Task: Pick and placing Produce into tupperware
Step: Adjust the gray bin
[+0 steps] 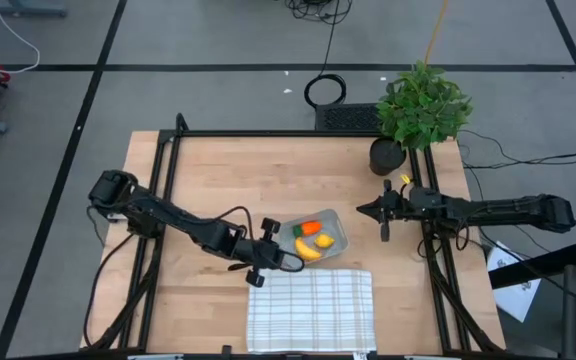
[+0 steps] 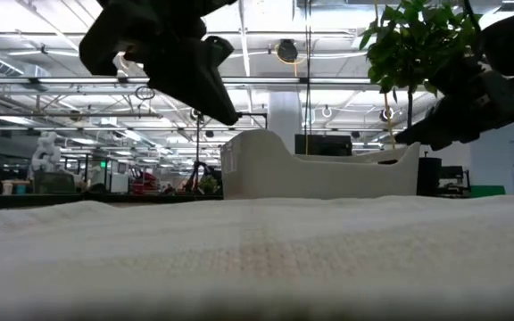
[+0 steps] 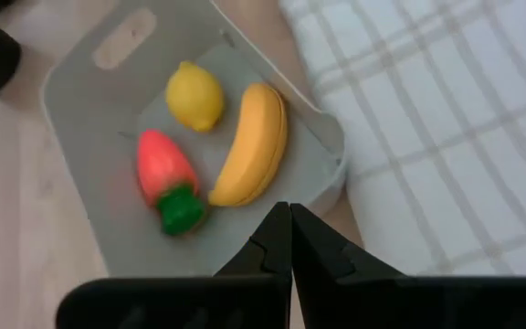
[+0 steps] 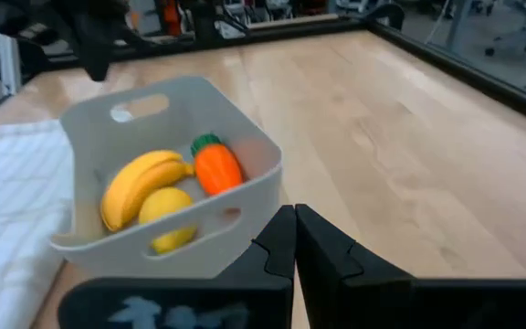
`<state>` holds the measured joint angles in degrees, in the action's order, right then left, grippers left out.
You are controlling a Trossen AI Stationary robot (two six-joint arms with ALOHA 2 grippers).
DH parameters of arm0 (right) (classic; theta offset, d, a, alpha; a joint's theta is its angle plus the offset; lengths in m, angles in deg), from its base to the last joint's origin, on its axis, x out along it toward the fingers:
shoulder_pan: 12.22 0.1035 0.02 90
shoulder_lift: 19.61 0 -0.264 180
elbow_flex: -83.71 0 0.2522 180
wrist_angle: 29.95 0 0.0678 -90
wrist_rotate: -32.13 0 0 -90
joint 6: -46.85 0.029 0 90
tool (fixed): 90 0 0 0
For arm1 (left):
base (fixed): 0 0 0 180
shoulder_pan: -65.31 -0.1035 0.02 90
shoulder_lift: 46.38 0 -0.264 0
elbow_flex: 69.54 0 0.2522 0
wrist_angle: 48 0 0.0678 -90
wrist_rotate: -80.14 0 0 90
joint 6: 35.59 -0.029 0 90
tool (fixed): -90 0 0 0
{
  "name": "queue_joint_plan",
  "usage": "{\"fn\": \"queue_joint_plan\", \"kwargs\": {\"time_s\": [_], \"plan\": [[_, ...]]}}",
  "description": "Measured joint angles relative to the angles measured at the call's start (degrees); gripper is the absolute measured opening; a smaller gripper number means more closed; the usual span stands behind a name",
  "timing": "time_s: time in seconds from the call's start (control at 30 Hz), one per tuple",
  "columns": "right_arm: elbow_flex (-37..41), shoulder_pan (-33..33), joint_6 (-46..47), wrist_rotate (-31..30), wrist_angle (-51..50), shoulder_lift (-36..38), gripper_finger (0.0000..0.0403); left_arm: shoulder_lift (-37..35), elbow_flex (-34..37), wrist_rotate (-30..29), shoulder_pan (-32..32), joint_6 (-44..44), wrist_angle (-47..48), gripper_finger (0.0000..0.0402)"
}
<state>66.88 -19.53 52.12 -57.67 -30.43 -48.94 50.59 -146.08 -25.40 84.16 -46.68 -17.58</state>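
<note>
All three toy produce pieces lie inside the shallow translucent grey plastic tub (image 1: 313, 238) on the pale wooden table (image 1: 228, 180).

The tub sits just beside the white grid-patterned cloth (image 1: 310, 310). In it lie the curved yellow banana (image 3: 252, 143), the orange carrot with green top (image 3: 166, 176) and the small round yellow lemon (image 3: 195, 95). The left gripper (image 1: 260, 258), fingers pressed together and empty, hovers at the tub's edge; the right gripper (image 1: 383, 212), likewise closed and empty, waits near the potted plant (image 1: 420, 105).

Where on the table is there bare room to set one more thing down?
Free: the wood between the tub and the right claw, and the wide stretch behind the tub toward the plant. Crowded: the tub's near-left side, where the left claw and the cloth meet; inside lie banana, lemon, carrot.
</note>
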Motion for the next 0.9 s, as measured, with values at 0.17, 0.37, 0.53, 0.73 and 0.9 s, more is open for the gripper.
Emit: {"fn": "queue_joint_plan", "kwargs": {"time_s": [0.17,0.37,0.53,0.73,0.9], "plan": [[0.0,-0.7,1.0,0.2,0.1,-2.8,0.0,0.1,0.1,-3.4,0.9,3.3,3.8,0.0],[0.0,-0.8,1.6,1.6,1.7,-6.2,0.0,0.1,1.1,-7.5,3.2,9.3,6.9,0.0],[0.0,-1.0,1.4,3.1,6.1,-9.4,0.0,0.1,4.8,-9.8,3.3,14.0,3.3,0.0],[0.0,-2.0,1.7,2.9,9.4,-13.5,0.0,0.2,9.0,-10.0,1.1,13.3,-4.9,0.0],[0.0,-3.3,2.4,2.9,11.9,-16.6,0.0,0.2,9.1,-9.7,0.0,12.4,-5.8,0.0]]}}
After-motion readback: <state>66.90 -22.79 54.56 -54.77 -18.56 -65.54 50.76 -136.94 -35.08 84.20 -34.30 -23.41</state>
